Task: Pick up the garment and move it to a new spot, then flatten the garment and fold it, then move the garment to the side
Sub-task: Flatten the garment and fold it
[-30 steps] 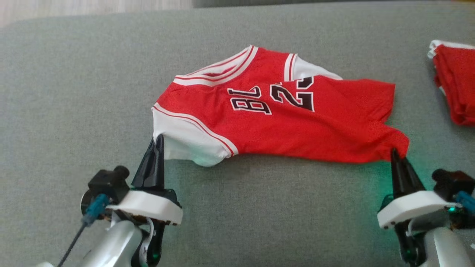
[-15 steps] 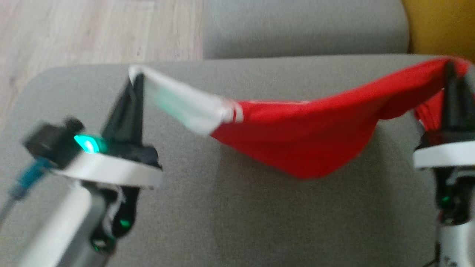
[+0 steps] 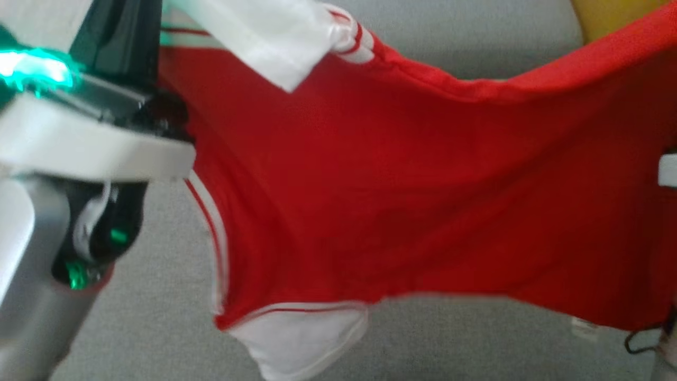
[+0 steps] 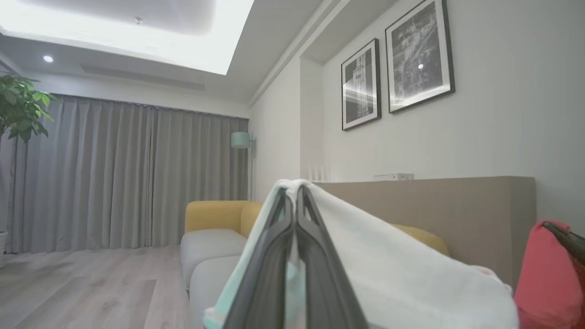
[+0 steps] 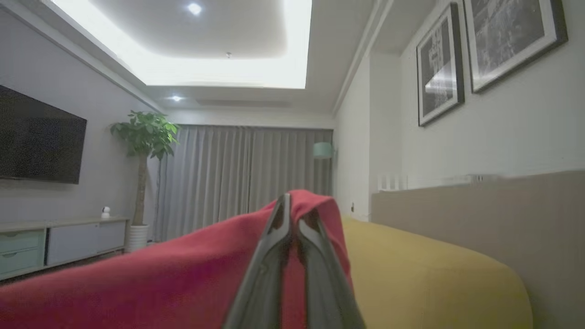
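Note:
The garment [image 3: 402, 174], a red jersey with white sleeves and striped trim, hangs in the air, spread between both grippers above the grey sofa seat [image 3: 153, 323]. Its lower white sleeve [image 3: 301, 338] dangles free. My left gripper [image 4: 296, 194] is shut on the other white sleeve [image 4: 393, 260]; its dark fingers [image 3: 121, 37] show at the head view's upper left. My right gripper [image 5: 292, 208] is shut on a red edge of the jersey [image 5: 137, 283], with cloth draped over its tips. In the left wrist view the right gripper's dark finger [image 4: 569, 240] holds the red cloth at the far right.
A yellow cushion [image 3: 608, 16] lies beyond the grey seat, and a yellow sofa [image 5: 434, 278] sits to the right. Behind are a low beige wall [image 4: 457, 210], framed pictures [image 4: 397, 77], grey curtains, a plant [image 5: 144, 137], a TV [image 5: 41, 137] and wooden floor [image 4: 82, 288].
Both grippers have risen high with the jersey, which has left the seat and now hangs spread between them. The head camera has shifted too.

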You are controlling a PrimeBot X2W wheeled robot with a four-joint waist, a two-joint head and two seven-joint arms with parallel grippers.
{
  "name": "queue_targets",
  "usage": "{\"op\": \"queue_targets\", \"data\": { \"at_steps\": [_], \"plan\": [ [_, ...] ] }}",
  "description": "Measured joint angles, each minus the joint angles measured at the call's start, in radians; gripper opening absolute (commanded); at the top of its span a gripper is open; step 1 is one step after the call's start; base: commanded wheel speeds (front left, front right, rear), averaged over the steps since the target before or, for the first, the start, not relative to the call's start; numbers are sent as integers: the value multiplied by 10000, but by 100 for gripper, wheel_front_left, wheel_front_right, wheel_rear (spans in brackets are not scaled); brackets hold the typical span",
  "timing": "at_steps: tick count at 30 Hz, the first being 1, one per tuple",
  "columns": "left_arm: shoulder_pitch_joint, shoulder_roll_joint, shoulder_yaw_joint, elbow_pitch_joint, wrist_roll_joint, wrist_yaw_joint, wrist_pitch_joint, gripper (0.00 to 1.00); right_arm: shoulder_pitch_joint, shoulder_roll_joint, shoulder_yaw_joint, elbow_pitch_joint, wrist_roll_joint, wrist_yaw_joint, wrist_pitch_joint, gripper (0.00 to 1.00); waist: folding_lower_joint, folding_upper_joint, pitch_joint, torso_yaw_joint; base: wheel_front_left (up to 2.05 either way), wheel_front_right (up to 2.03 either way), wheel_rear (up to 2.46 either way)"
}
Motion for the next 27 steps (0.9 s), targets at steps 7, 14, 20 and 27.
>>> {"op": "queue_targets", "data": {
  "at_steps": [7, 14, 20, 27],
  "plan": [
    [-2029, -268, -221, 2142, 23, -623, 341, 0, -1917, -545, 686, 2192, -52, 0, 316, 0, 4, 0, 1247, -86, 0, 0, 0],
    [-5094, -828, -316, 4702, 648, -1091, 324, 0, -5418, -899, 1204, 4842, -433, 0, -222, 0, 6, -1, 2662, -202, 0, 0, 0],
    [-7546, -1337, -309, 7457, 1605, -1413, -934, 0, -8394, -899, 1523, 8050, -1450, 0, -1223, 0, 5, -1, 3720, -371, 0, 0, 0],
    [-8338, -2324, -566, 9693, 1766, -1942, -1998, 0, -9889, -892, 1407, 10529, -2930, 0, -2092, 0, 1, -1, 4459, -138, 0, 0, 0]
  ]
}}
